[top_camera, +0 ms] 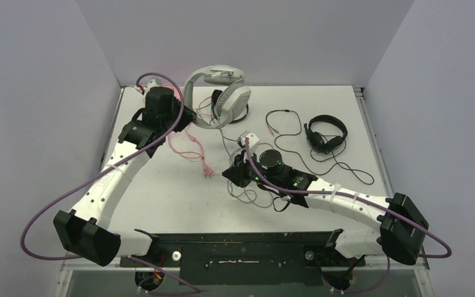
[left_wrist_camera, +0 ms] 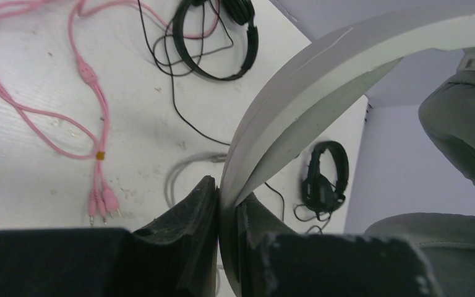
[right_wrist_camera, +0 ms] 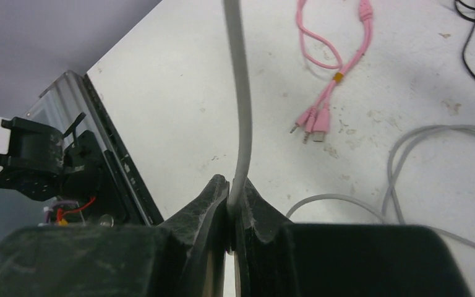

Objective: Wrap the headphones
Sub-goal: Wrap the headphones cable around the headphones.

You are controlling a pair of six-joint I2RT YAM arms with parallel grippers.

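Grey cable (right_wrist_camera: pixel 241 111), pinched tight in our right gripper (right_wrist_camera: pixel 233 185) near mid-table, runs to the white-grey headset (top_camera: pixel 232 102), whose headband (left_wrist_camera: pixel 321 80) our left gripper (left_wrist_camera: pixel 227 192) clamps aloft toward the far edge; we risk the cable slipping free if either arm pulls hard.
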